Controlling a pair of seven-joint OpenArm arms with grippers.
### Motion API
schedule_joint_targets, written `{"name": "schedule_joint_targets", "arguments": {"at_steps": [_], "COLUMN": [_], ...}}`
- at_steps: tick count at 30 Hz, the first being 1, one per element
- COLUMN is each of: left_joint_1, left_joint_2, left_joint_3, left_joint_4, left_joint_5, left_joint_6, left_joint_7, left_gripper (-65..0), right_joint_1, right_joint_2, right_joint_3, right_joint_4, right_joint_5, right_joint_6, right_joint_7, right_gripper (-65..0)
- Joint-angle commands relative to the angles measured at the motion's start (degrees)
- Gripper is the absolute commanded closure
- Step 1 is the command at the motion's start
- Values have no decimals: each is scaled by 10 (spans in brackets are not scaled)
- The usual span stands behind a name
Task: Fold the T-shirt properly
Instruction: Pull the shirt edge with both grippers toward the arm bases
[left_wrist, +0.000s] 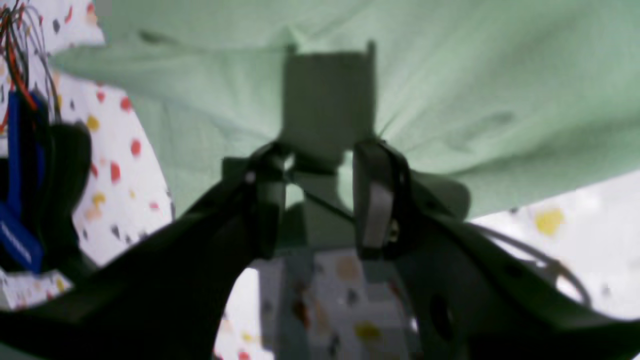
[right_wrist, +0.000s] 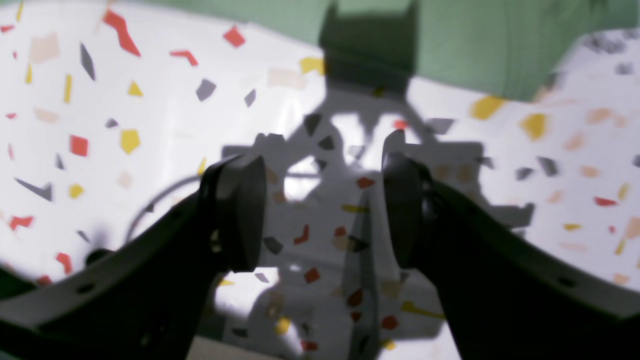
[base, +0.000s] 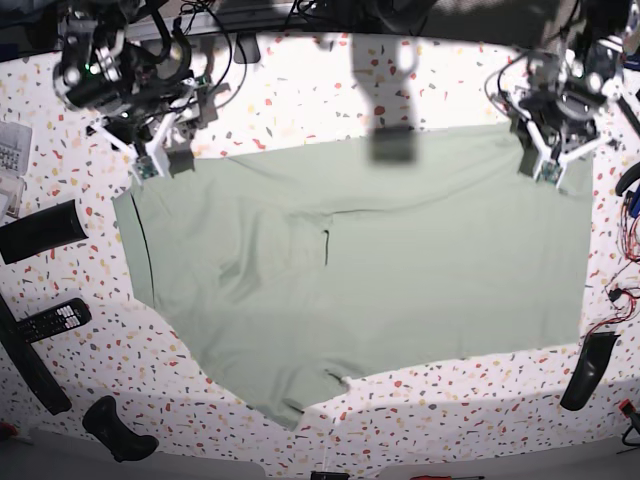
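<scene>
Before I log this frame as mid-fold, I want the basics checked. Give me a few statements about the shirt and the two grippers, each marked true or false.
1. The T-shirt lies spread across the speckled table. True.
2. The right gripper is clamped on the cloth. False: its jaws stand apart over bare table, with the shirt's edge beyond them.
3. The left gripper hangs over the green cloth. True.
4. The shirt is already folded into a small neat square. False: it still covers most of the table, with only some wrinkles and turned edges.
5. In the base view both grippers are near the shirt's far edge, one at each corner. True.
</scene>
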Motion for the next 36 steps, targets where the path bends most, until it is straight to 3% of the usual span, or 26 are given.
{"name": "schedule_joint_targets", "arguments": {"at_steps": [1, 8, 13, 16, 36], "left_joint_1": [-2, -22, -22, -22, -4], "left_joint_2": [-8, -8, -8, -8, -8], "left_joint_3": [-2, -2, -2, -2, -2], "left_joint_4": [12, 15, 15, 15, 57], "left_joint_5": [11, 20, 20, 20, 20], "left_joint_6": [7, 25, 25, 25, 25], "left_joint_7": [-1, -16, -15, -15, 66], "left_gripper": [-215, -215, -215, -215, -215], "right_joint_1": [5, 96, 165, 173, -34], "right_joint_2": [3, 3, 3, 4, 3], "right_joint_3": [5, 3, -27, -43, -26], "right_joint_4": [23, 5, -111, -176, -61], "right_joint_5": [4, 4, -4, -38, -43], "right_joint_6": [2, 2, 2, 2, -6], "right_joint_7": [29, 52, 40, 61, 65], "right_gripper": [-357, -357, -357, -357, -357]}}
